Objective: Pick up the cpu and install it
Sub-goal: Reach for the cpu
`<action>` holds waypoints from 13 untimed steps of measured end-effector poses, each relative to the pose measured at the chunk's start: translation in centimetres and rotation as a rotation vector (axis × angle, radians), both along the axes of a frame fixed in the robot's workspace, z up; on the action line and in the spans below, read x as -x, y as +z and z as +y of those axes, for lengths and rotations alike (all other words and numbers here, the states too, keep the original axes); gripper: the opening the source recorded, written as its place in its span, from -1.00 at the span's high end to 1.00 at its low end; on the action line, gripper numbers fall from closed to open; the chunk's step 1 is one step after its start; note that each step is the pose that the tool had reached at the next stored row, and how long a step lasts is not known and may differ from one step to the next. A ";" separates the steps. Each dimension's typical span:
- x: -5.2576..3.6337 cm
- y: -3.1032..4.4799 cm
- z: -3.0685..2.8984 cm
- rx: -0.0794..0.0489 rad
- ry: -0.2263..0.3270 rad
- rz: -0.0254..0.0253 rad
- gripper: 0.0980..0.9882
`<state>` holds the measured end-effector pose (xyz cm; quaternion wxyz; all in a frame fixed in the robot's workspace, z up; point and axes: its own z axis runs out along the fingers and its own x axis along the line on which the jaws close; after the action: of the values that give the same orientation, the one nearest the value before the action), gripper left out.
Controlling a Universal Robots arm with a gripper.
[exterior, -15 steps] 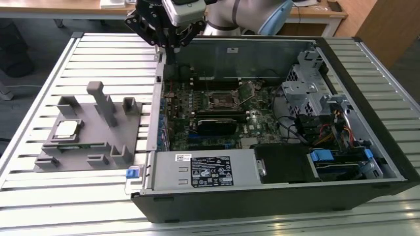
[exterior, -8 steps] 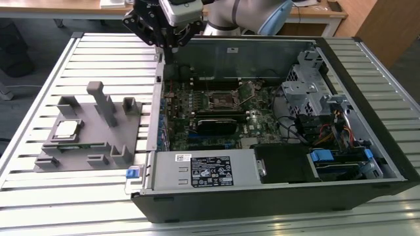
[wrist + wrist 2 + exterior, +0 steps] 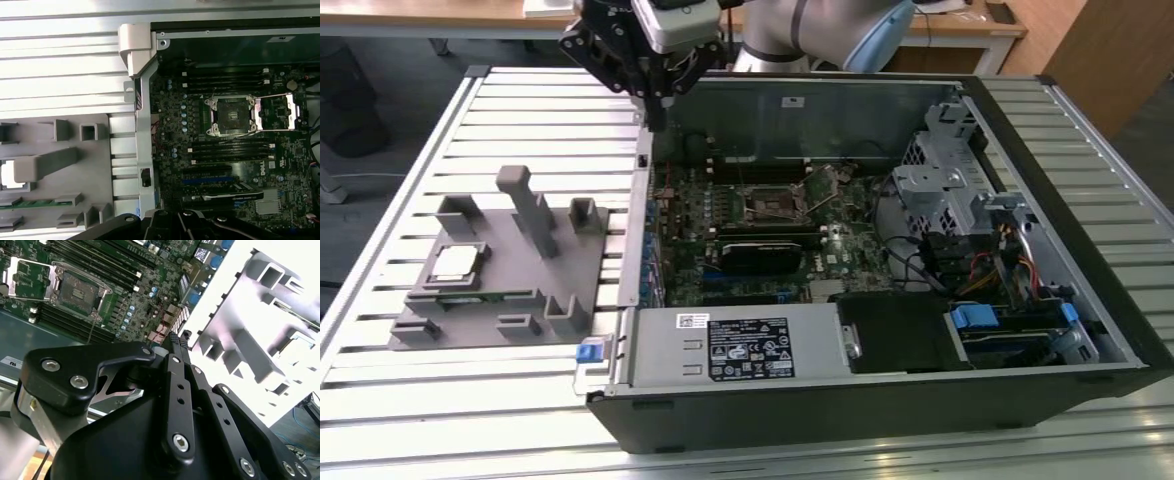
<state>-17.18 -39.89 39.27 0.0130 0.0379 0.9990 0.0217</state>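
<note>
Over at nine o'clock from the open computer case (image 3: 854,425), on the slatted worktop (image 3: 400,420), the cpu (image 3: 455,262) lies flat in a grey holder (image 3: 494,325). A green memory stick (image 3: 470,296) lies just beside it at six o'clock. At eleven o'clock in the exterior view, the jaws hang clenched together, gripping nothing, above the case's wall and well apart from the cpu. The motherboard socket (image 3: 771,203) stands open.
</note>
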 end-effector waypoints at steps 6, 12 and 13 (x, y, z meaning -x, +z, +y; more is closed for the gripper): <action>0.43 0.00 0.00 0.000 0.000 0.0000 0.98; 1.87 -0.03 0.00 0.000 0.000 0.0000 0.98; 2.17 -0.04 0.00 0.000 0.000 0.0000 0.98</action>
<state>-19.35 -39.89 39.23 0.0130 0.0379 0.9990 0.0217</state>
